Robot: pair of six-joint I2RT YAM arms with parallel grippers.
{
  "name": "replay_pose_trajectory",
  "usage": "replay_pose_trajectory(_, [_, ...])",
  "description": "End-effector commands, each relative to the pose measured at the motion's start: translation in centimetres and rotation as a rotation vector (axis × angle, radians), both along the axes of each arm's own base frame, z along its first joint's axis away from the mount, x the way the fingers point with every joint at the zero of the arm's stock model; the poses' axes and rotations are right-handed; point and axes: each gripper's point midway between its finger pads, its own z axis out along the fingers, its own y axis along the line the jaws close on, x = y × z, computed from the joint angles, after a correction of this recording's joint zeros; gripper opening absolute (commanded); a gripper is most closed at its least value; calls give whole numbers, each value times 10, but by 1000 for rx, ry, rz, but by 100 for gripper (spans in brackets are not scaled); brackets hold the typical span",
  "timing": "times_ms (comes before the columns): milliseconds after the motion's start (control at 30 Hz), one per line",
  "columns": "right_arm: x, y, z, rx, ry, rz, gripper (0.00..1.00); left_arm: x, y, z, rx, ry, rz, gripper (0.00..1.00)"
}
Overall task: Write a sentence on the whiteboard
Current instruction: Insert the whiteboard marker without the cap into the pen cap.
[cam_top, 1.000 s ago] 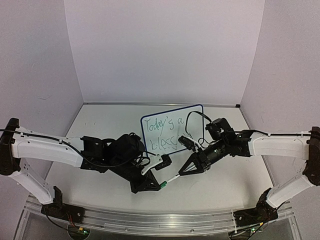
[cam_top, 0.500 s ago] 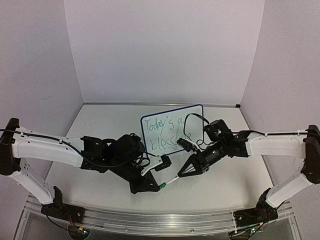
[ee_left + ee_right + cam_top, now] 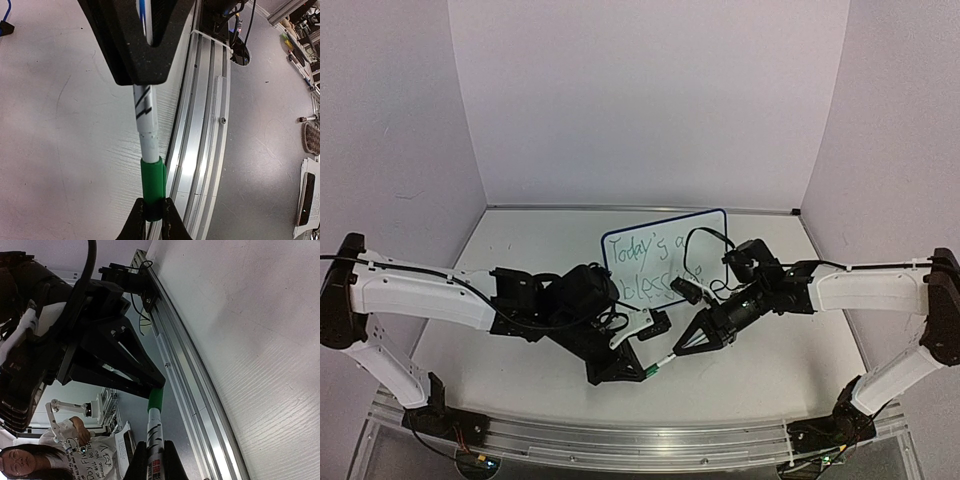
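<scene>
End of sentence [image 3: 650,248] apparently hidden

A green-capped white marker [image 3: 665,358] hangs above a white table [image 3: 770,375] with an aluminium front rail [image 3: 620,447].

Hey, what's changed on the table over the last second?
Both arms eased inward a little: the wrist behind the left pincer shifted right, the one behind the right pincer shifted left. Nothing was grabbed or released: the left pincer stays shut on the green cap, the right on the marker barrel. The whiteboard and its sentence are unchanged.
</scene>
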Motion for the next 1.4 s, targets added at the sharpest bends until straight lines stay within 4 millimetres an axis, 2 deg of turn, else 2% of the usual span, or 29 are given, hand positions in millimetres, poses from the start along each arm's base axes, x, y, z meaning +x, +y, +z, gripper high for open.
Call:
replay_pose_trajectory(0, [4, 9, 12, 45, -50, 14, 0, 3, -17, 25, -77, -44, -26, 0])
replay_pose_trajectory(600, [-10, 14, 2, 37, -74, 58, 0, 8, -47, 59, -198, -33, -27, 0])
replay_pose_trajectory(933, [-13, 15, 10, 69, -67, 68, 0, 17, -55, 71, -271, -41, 12, 0])
replay_pose_trajectory(1367, [-24, 16, 9, 78, -58, 100, 0, 20, -70, 102, -397, -72, -22, 0])
